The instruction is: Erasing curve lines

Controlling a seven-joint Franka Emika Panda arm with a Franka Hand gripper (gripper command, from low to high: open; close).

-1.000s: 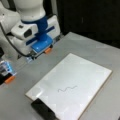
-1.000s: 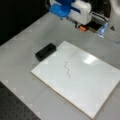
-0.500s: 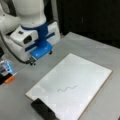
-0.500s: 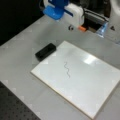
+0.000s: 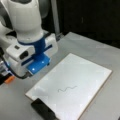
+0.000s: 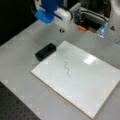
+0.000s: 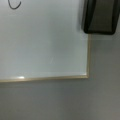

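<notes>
Since the earlier frames your arm has been shifting a little toward a front view's left, and the board, the line and the eraser are lying where they lay before. Your gripper point(image 5: 37, 65) is hanging in the air off the white board point(image 5: 82, 75), above the grey table point(image 5: 15, 100), and it is carrying nothing that I can see; in a front view it point(image 6: 46, 15) is sitting high, beyond the far corner of the board. Its jaws are standing wide apart, though the wrist view is not showing the fingers. Nearest to it is the black block eraser point(image 6: 45, 51), which is resting on the table just beside the board's edge, apart from the gripper; the wrist view is showing it at its top right point(image 7: 100, 16). Further out, the curve lines point(image 5: 67, 88) are lying whole on the board, a thin dark squiggle of two humps, well apart from the eraser. So, in my judgement, you are standing at the very beginning: no wiping is showing, the eraser is not yet picked, and all the erasing is left.
</notes>
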